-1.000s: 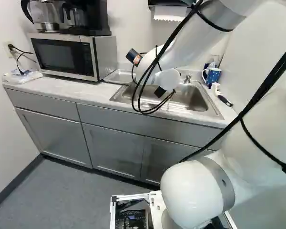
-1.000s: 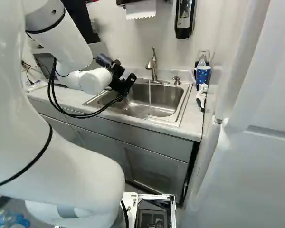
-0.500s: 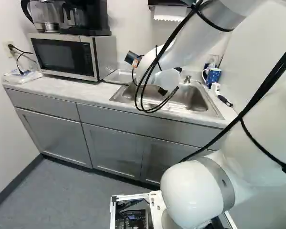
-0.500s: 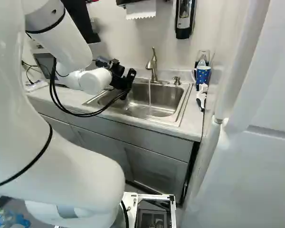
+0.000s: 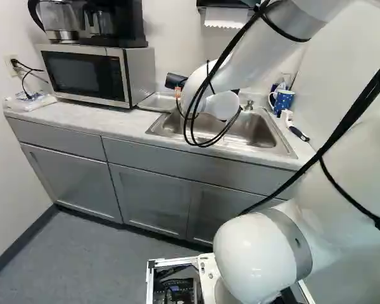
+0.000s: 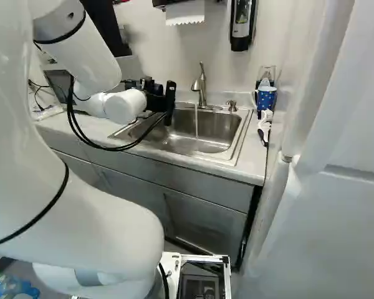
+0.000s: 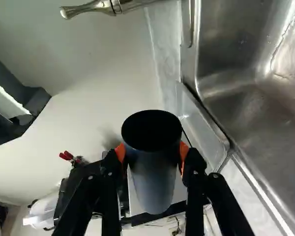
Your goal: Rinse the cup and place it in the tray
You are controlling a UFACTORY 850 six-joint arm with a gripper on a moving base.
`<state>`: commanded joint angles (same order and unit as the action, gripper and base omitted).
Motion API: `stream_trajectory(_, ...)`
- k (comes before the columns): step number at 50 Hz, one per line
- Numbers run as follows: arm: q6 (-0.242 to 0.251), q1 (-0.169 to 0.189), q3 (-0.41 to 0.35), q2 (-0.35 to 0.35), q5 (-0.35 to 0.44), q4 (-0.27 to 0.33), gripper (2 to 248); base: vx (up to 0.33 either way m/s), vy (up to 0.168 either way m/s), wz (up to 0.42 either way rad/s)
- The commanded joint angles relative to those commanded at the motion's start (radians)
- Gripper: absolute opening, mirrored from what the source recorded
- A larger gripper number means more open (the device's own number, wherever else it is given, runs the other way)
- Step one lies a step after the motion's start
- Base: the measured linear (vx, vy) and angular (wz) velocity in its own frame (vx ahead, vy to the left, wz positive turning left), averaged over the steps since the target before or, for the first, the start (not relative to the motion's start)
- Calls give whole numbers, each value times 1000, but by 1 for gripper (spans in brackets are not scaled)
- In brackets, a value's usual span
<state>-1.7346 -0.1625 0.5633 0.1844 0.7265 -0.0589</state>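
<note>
Snugly, cup (image 7: 152, 172) within the pincer (image 5: 178, 85).

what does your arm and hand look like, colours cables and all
The arm is glossy white with bulging, rounded joints and a grey band at one of them. Black cables run along it, some in loose loops. The hand is black, with two jointed fingers and orange pads.

The arm (image 5: 266, 57) was glossy white and smoothly rounded. Around its bulbous white joint (image 5: 256, 256) ran a dull grey band (image 5: 294, 244); above that joint, black cables (image 5: 354, 110) trailed. Beside it, a silvery metal frame (image 5: 172, 261) edged dark electronics. Farthest from it, the black two-fingered pincer (image 6: 169, 103) had orange pads (image 7: 183, 151).
</note>
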Motion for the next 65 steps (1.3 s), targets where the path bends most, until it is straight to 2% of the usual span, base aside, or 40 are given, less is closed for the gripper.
stream_trajectory(65, 683, 0, 0, 0, 0, 0, 122, 0, 0, 0)
